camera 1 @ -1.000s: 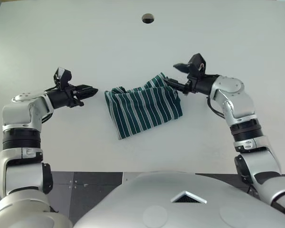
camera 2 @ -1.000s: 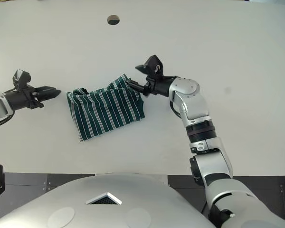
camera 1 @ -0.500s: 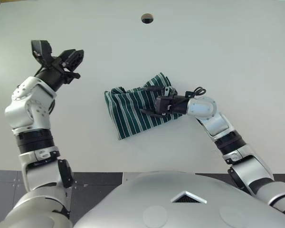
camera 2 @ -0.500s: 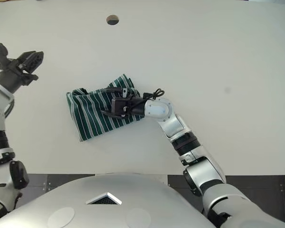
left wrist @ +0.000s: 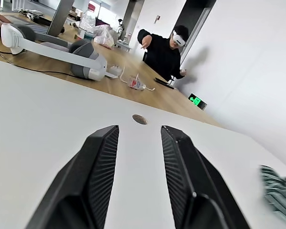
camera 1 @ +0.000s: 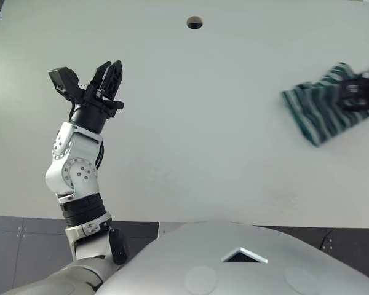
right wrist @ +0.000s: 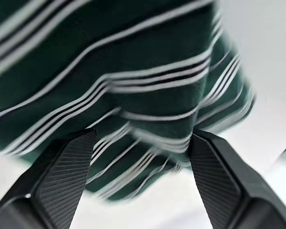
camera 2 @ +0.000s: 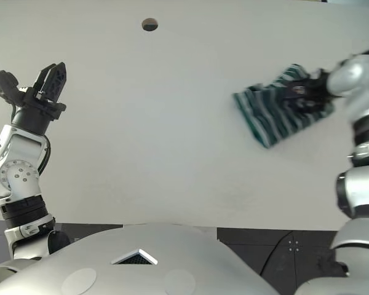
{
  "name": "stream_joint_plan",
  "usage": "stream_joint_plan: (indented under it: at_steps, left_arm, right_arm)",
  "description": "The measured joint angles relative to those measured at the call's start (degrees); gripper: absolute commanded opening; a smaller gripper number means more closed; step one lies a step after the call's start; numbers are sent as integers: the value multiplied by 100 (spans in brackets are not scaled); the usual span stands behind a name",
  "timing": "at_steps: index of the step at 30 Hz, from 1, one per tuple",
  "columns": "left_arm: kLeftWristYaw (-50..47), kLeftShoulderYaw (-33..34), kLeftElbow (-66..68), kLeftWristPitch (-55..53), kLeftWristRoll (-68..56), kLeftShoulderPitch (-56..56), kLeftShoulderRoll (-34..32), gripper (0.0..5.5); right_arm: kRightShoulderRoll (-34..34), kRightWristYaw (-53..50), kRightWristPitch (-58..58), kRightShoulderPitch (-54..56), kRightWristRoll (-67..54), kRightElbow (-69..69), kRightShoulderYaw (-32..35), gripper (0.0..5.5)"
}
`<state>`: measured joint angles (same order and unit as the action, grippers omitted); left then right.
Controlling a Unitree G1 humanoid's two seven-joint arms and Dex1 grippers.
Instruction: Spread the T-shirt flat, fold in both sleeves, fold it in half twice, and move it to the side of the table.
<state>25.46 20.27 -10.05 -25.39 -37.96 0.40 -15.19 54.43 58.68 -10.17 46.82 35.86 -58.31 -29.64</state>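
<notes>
Folded green striped T-shirt lying toward the tabletop's right side, right gripper laid on it, fingers apart, seemingly pressing, left gripper raised, fingers spread open.

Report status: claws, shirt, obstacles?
Left claw open, raised off table. Right claw open, over shirt. Shirt folded, far right on table. Hole far back, no obstacle.

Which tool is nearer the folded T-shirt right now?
Right. The right tool sits on the T-shirt, fingers apart; the left tool is raised far off to its left.
</notes>
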Motion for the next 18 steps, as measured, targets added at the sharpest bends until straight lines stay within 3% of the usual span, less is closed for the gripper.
stream_joint_plan:
  at_steps: [4, 6, 11, 14, 18]
  left_arm:
    - [2, 80, 65, 134, 0, -8, 1, 164]
    - [-28, 184, 207, 240, -2, -59, 3, 164]
    - [-729, 1, 1260, 1426, 806, -1333, 352, 164]
    - [-1277, -202, 2274, 2711, 1607, -2467, 588, 164]
    - [-2336, -526, 3306, 3878, 2628, -3951, 890, 164]
  right_arm:
    - [-75, -873, 268, 858, 108, -1154, 147, 340]
    - [-440, -1607, 141, 1080, -134, -1320, 441, 340]
    - [-2340, -3948, -1306, 1450, -2202, -831, 2340, 340]
    - [-3567, -3891, -1350, 1413, -3807, -258, 3381, 340]
    - [-4955, -3718, 16, 1024, -5641, 381, 4425, 340]
